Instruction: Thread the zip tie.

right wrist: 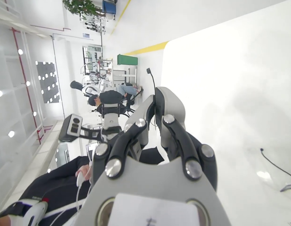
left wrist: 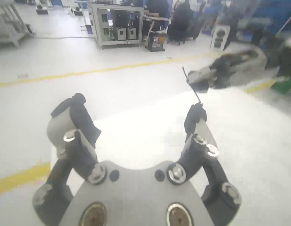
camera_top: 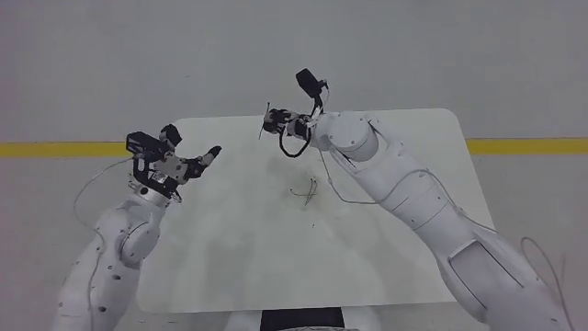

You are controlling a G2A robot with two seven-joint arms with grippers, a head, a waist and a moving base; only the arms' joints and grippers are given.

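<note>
The right gripper (right wrist: pixel 157 97) clamps a thin black plastic zip tie (right wrist: pixel 153 83) above the white table's (camera_top: pixel 230 239) far edge; its wrist view reveals the tie's square head. The left gripper (left wrist: pixel 136 112) gapes wide, holding nothing. The top view adds loose black ties (camera_top: pixel 308 190) lying mid-table.

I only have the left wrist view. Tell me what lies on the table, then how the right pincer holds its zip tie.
Observer: Top view: a loose dark zip tie lies near the middle of the table, closer to the near edge than the right pincer.
Operator: Now the grip.
Observer: Right wrist view: the pincer is shut on the strap of the held zip tie; its square head sticks out beyond the pincer.
Operator: Give me my own pincer's place.
Observer: Top view: the left pincer hangs over the table's far left corner, apart from the held zip tie.
</note>
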